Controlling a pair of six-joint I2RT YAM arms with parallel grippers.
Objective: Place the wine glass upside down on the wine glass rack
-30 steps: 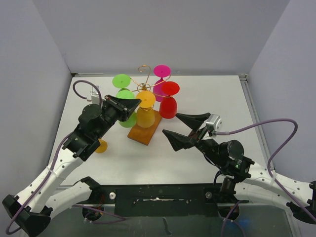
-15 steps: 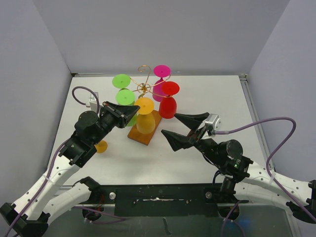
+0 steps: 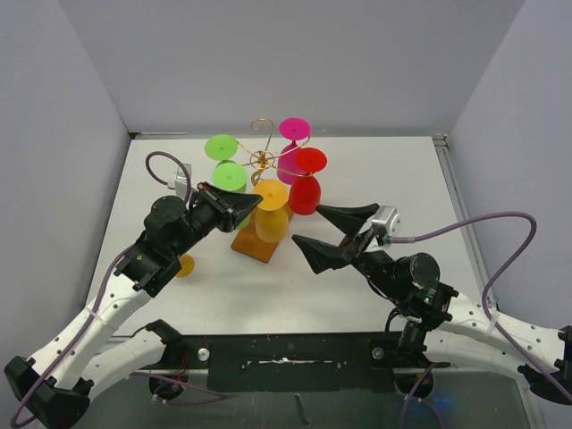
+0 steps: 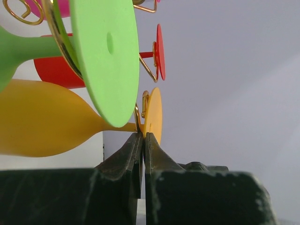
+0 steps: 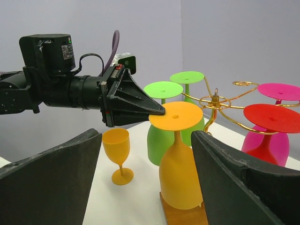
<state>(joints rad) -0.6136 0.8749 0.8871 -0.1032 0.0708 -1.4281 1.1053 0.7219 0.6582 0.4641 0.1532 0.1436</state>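
Observation:
An orange wine glass (image 3: 271, 222) is upside down, its bowl (image 5: 180, 180) low over the brown wooden base (image 3: 255, 246) of the gold wire wine glass rack (image 3: 261, 161). My left gripper (image 3: 247, 206) is shut on the rim of its flat orange foot (image 5: 176, 116). In the left wrist view the shut tips (image 4: 142, 135) pinch that foot's edge (image 4: 153, 112) right beside a gold arm. I cannot tell whether the stem sits in the arm. My right gripper (image 3: 308, 225) stands open just right of the base, and its fingers (image 5: 56, 173) frame the glass without touching it.
Two green glasses (image 3: 229, 177), a pink one (image 3: 293, 128) and a red one (image 3: 305, 192) hang upside down on the rack. A second orange glass (image 3: 183, 264) stands upright on the table under my left arm. Grey walls close in the table at left, back and right.
My left gripper has moved right and toward the near edge with the orange glass, whose foot has come out from the rack's centre over the wooden base. The right arm has stayed still.

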